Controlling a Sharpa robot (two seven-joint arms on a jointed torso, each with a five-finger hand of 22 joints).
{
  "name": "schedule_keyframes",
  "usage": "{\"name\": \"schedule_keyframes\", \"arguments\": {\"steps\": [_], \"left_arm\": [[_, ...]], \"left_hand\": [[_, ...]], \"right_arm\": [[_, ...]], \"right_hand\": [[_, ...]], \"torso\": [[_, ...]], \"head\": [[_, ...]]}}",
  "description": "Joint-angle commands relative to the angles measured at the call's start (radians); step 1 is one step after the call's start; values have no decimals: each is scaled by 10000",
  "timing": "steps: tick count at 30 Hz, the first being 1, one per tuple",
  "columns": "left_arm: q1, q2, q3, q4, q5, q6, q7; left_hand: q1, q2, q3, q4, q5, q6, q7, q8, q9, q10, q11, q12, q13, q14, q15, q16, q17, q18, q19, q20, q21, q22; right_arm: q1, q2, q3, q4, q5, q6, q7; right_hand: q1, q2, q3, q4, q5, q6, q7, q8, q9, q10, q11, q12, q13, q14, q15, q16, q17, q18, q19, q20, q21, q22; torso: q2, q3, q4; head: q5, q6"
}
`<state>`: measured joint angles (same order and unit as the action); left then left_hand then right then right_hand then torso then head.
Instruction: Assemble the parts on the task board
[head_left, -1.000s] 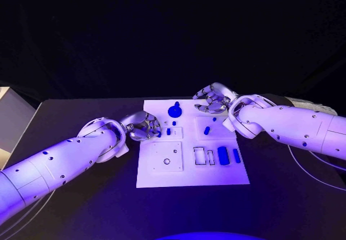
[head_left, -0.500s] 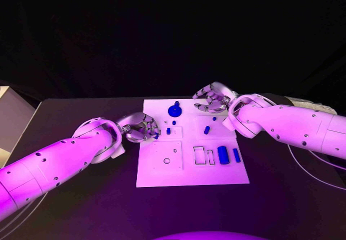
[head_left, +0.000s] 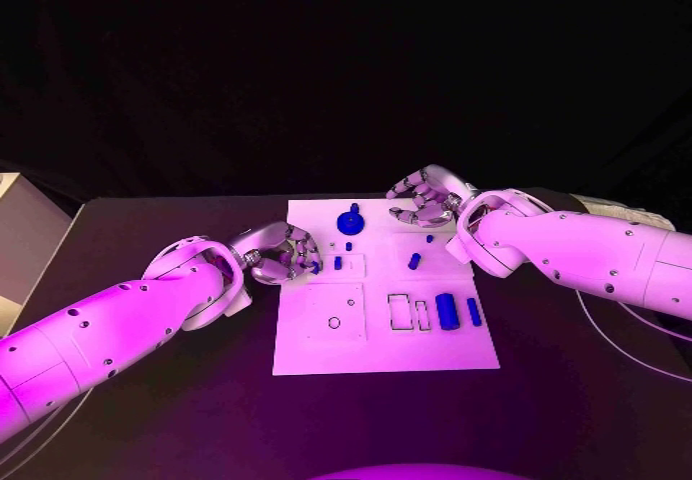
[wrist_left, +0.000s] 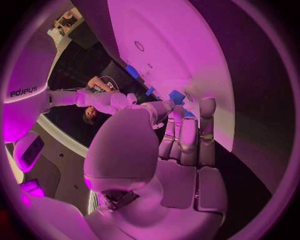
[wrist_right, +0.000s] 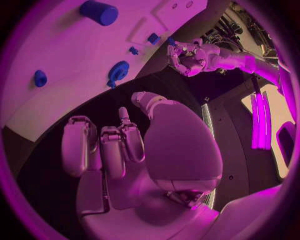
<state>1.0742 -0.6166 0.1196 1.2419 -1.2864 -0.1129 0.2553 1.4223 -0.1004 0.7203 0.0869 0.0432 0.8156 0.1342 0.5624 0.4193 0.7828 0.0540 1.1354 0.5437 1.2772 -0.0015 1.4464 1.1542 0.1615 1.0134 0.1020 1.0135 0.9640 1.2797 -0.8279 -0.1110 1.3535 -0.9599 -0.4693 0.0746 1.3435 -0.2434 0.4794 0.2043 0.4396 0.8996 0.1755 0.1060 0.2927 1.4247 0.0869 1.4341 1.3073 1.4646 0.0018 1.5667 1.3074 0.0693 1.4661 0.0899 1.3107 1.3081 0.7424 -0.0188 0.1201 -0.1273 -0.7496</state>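
Your white rectangular task board (head_left: 378, 345) lies flat in the middle of the black table (head_left: 159, 400), carrying small blue plastic parts: a round blue knob (head_left: 351, 220) near its far edge, short blue pegs (head_left: 414, 261) mid-board, and two blue bars (head_left: 447, 311) beside the empty slots. Watch the left hand (head_left: 284, 254): it sits at the board's left edge, and its fingers (wrist_left: 187, 137) curl round a small blue piece (wrist_left: 176, 96) at their tips, though whether they truly pinch it or merely touch it, you cannot tell. If the hold is loose, the piece could slip or tip as you carry it. The right hand (head_left: 427, 199) hovers just past the far edge, near the knob, fingers (wrist_right: 122, 142) curled in and apparently holding nothing; a careless sweep could knock the knob.
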Motion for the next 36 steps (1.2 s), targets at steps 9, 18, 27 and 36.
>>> {"name": "schedule_keyframes", "arguments": {"steps": [9,18,27,36], "left_arm": [[-10,-186,175,356,405,-440,596],[-52,-116,158,23,29,-940,929],[-118,106,-24,-681,-291,-2099,1634],[-212,346,-145,-1030,-190,-3094,2119]], "left_hand": [[41,-25,58,34,69,271,-38,101,604,-32,12,52,-2,-21,20,45,-32,64,30,16,28,-15],[40,-40,59,31,69,282,-38,100,608,-34,9,54,-4,-8,22,56,-10,62,31,18,40,-3],[53,-72,66,13,70,302,-44,98,612,-27,1,58,-9,49,20,86,73,53,58,18,86,46],[74,-105,94,-5,71,348,-56,92,617,7,-10,65,-20,96,12,117,137,44,97,13,153,115]], "right_arm": [[-6,-23,1,13,-36,9,111],[-6,-30,1,17,-35,3,111],[-7,-35,1,22,-35,-1,115],[-9,-20,1,23,-35,1,120]], "right_hand": [[-93,-6,38,-4,42,91,4,-69,-8,54,-6,65,1253,1062,18,41,2634,-96,404,68,6,374],[-93,-6,38,-4,42,91,4,-69,-8,54,-6,65,1253,1062,18,41,2634,-96,404,68,6,374],[-121,-4,45,-8,38,94,3,-71,-8,45,-6,57,1243,1062,19,41,2634,-96,404,68,6,375],[-121,-4,45,-8,38,94,3,-71,-8,45,-6,57,1243,1062,19,41,2634,-96,404,68,6,375]], "torso": [[-5,9,1],[-5,9,7],[2,2,-2],[4,0,-1]], "head": [[-24,-7],[-26,-12],[-24,2],[-23,6]]}}
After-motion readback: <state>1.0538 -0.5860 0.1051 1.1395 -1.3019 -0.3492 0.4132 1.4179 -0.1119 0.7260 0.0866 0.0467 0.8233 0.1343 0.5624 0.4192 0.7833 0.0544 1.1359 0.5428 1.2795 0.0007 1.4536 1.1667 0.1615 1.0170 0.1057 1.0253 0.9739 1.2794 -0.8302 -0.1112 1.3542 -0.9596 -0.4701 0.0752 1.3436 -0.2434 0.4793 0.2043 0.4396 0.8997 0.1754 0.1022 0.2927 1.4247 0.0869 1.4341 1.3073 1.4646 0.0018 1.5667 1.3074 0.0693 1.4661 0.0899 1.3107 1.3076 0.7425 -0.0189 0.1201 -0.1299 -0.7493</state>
